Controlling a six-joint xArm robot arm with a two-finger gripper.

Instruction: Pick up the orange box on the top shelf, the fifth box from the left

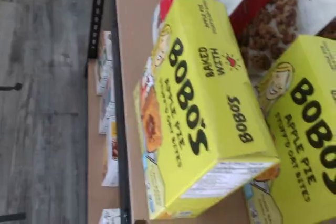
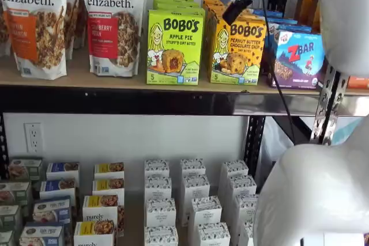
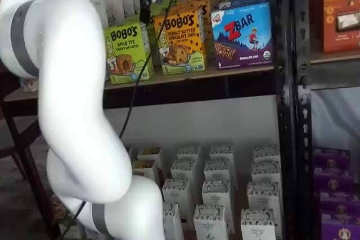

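The orange box [image 2: 233,50] stands upright at the front of the top shelf [image 2: 115,79], between a lime-green carton and a blue one; it also shows in a shelf view [image 3: 180,40]. More orange cartons are lined up behind it. My gripper [image 2: 225,8] hangs from the view's top edge, in front of the orange box's upper left corner. In a shelf view [image 3: 145,3] it sits by the tops of the green and orange cartons. Its black fingers show side-on, but they are open. Nothing is in them. The wrist view shows no orange box.
The lime-green Apple Pie carton [image 2: 174,47] fills the wrist view [image 1: 199,103], with a second one beside it [image 1: 310,129]. The blue ZBAR carton [image 2: 300,59] stands right of the orange box. Granola bags [image 2: 112,21] stand further left. Small white boxes [image 2: 190,200] fill the lower shelf. My white arm [image 3: 73,82] blocks much.
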